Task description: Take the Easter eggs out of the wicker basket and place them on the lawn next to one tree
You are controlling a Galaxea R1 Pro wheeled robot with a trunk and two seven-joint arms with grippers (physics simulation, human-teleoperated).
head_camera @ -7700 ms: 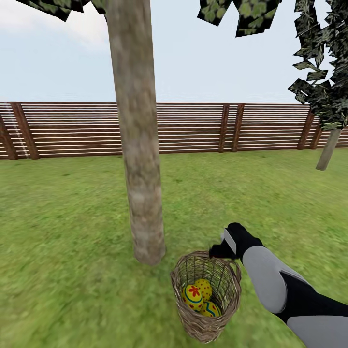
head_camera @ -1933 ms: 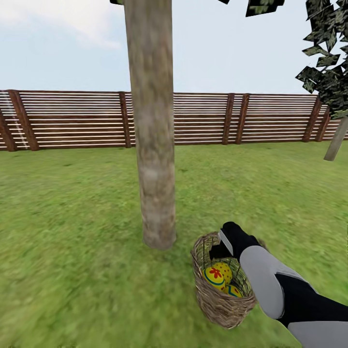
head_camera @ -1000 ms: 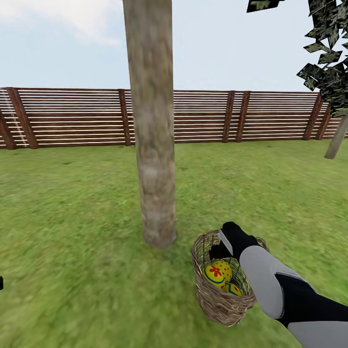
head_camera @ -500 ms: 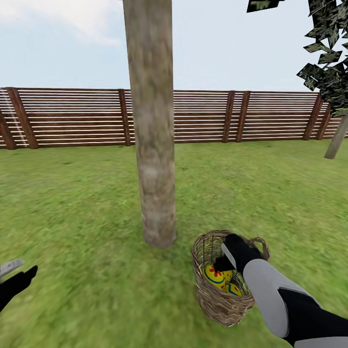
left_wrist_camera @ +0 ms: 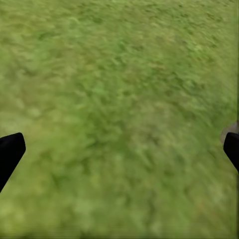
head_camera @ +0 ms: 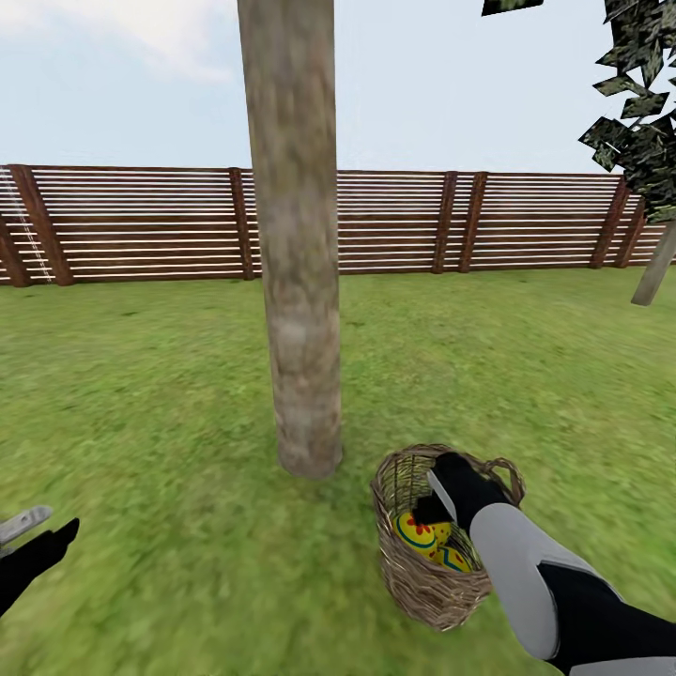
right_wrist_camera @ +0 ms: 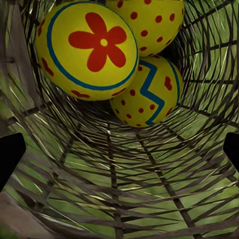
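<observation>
My right gripper (head_camera: 434,507) is inside the mouth of the wicker basket (head_camera: 413,575), with its fingers spread wide and holding nothing. The three Easter eggs (right_wrist_camera: 87,50) lie together at the bottom of the basket. The basket stands on the lawn (head_camera: 169,394) just beside the tree (head_camera: 299,282). My left gripper (head_camera: 28,545) hangs over bare grass, also open.

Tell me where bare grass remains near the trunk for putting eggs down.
Open grass lies beside the trunk toward the left gripper, and behind it up to the fence. It is crowded where the basket and right gripper are.
</observation>
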